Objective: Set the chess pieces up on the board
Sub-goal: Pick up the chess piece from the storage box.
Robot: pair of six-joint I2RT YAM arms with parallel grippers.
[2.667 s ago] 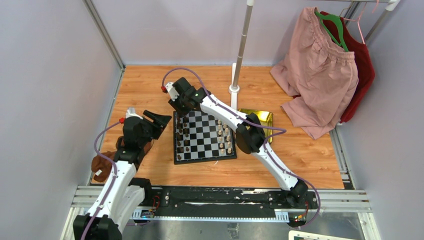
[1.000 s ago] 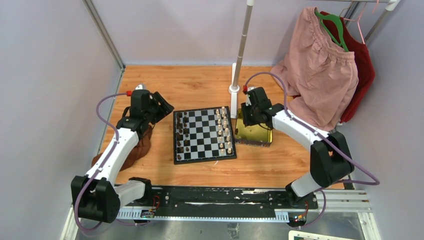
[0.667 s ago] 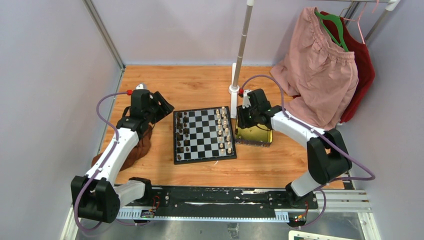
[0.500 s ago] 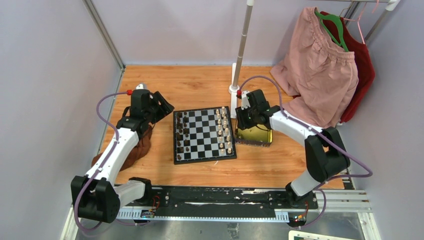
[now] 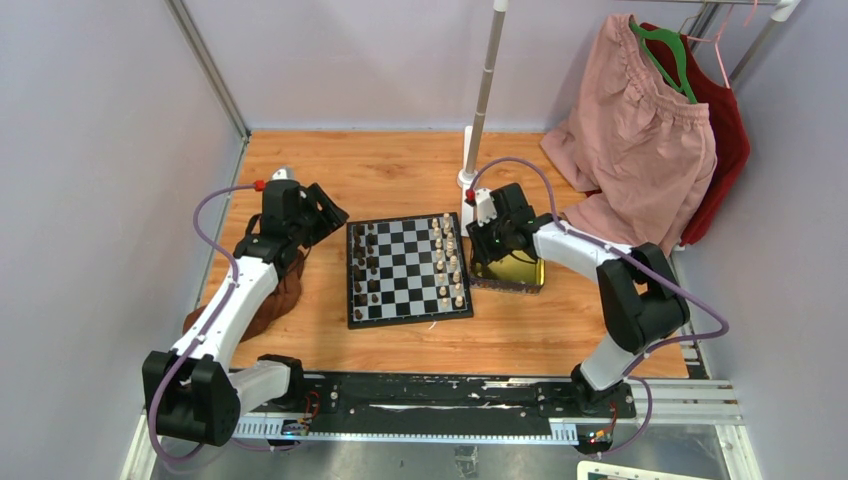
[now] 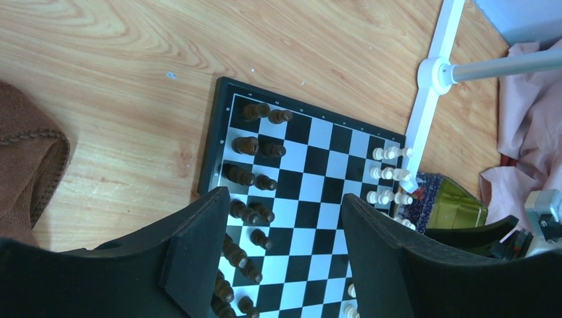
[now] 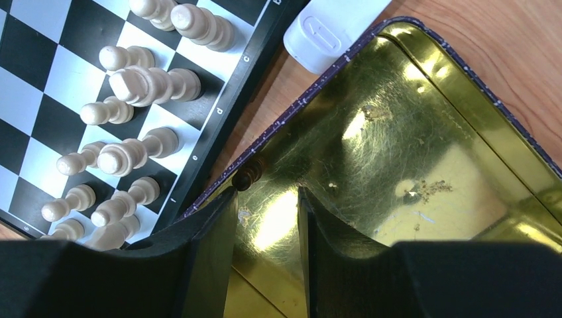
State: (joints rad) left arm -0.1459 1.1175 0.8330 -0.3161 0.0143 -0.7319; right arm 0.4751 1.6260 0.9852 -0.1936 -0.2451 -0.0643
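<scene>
The board [image 5: 410,275] lies mid-table with dark chess pieces [image 5: 365,270] along its left columns and cream pieces [image 5: 450,265] along its right columns. My right gripper [image 5: 492,250] hangs low over the gold tray [image 5: 520,270], its jaws a narrow gap apart and empty [image 7: 265,199]. One small dark piece [image 7: 249,176] lies in the tray against its rim, just beyond my left fingertip. My left gripper [image 5: 330,215] is open and empty above the board's far left corner, and looks down on the dark pieces [image 6: 255,146] and cream pieces [image 6: 388,175].
A white stand base [image 5: 467,180] and its pole rise behind the board. Pink clothing [image 5: 640,150] and red clothing hang at the back right. A brown cloth [image 5: 270,300] lies under my left arm. Walls close the left, back and right.
My right arm swung from the board's far left corner over to the gold tray, then edged left over it. My left arm reached up towards the board's far left corner and then held still.
</scene>
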